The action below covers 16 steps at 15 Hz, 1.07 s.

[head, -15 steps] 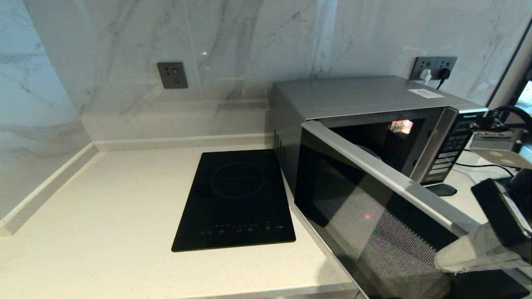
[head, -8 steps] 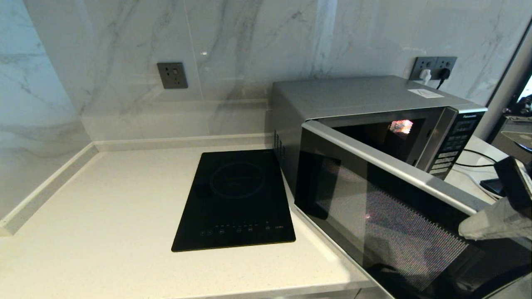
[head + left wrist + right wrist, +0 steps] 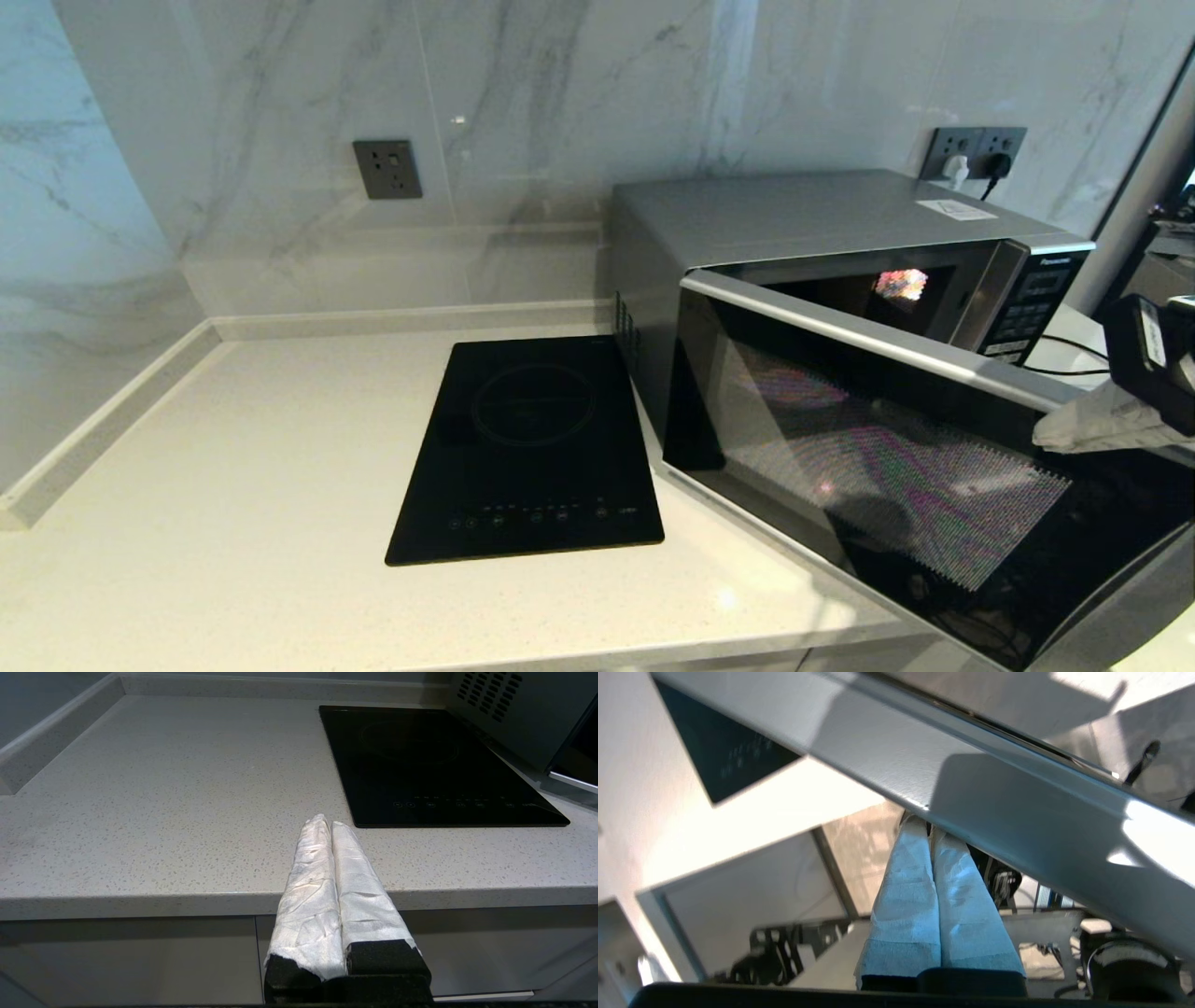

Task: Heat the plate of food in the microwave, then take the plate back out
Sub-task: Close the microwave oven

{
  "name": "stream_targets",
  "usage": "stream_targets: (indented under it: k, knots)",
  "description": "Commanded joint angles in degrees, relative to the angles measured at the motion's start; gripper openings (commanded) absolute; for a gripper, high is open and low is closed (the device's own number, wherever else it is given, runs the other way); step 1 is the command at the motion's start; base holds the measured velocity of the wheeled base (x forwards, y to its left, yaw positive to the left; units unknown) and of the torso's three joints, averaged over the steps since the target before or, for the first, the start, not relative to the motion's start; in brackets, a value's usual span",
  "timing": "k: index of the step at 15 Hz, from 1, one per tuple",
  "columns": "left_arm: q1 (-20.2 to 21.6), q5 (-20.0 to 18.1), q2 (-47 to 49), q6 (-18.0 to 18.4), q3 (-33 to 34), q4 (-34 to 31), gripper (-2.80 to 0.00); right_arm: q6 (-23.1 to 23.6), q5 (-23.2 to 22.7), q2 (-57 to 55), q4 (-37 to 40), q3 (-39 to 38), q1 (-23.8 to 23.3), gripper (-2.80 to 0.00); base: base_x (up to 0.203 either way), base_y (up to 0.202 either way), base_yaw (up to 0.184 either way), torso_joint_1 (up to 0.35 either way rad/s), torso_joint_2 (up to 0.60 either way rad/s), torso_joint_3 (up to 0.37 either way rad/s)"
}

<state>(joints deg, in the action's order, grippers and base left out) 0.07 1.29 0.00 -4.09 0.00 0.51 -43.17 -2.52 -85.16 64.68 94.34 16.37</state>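
The silver-grey microwave (image 3: 803, 210) stands at the right of the counter. Its dark glass door (image 3: 887, 467) hangs partly open, angled out over the counter's front edge. My right gripper (image 3: 1050, 431) is shut, and its wrapped fingertips press against the outer face of the door near its free edge. In the right wrist view the right gripper (image 3: 924, 823) meets the door's silver rim (image 3: 971, 788). The plate of food is hidden behind the door. My left gripper (image 3: 327, 823) is shut on nothing and parked low before the counter's front edge.
A flat black induction hob (image 3: 532, 448) lies in the counter left of the microwave. There is a wall socket (image 3: 386, 169) above the counter and a double socket with plugs (image 3: 976, 154) behind the microwave. Cables run along the counter at the far right.
The microwave door has swung a good way toward shut. My right gripper has moved away with it, staying against the door's free end. The left arm has not moved.
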Motion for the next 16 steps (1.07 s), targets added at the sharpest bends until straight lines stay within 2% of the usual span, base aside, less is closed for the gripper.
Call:
stream_targets:
  k: [1, 4, 10, 16]
  knots:
    - [0.0, 0.0, 0.1, 0.0, 0.0, 0.0, -2.8, 0.9, 0.0, -2.1, -1.4, -0.2, -4.2, -2.8, 0.0, 0.0, 0.0, 0.0, 0.0, 0.0]
    - [0.0, 0.0, 0.1, 0.0, 0.0, 0.0, -2.8, 2.9, -0.1, -4.9, -5.4, 0.0, -9.2, -2.8, 0.0, 0.0, 0.0, 0.0, 0.0, 0.0]
    - [0.0, 0.0, 0.1, 0.0, 0.0, 0.0, -2.8, 4.7, -0.3, -11.7, -14.1, 1.9, -16.3, -2.8, 0.0, 0.0, 0.0, 0.0, 0.0, 0.0]
    - [0.0, 0.0, 0.1, 0.0, 0.0, 0.0, -2.8, 4.6, -2.8, -19.6, -16.4, 12.0, -19.8, -2.8, 0.0, 0.0, 0.0, 0.0, 0.0, 0.0]
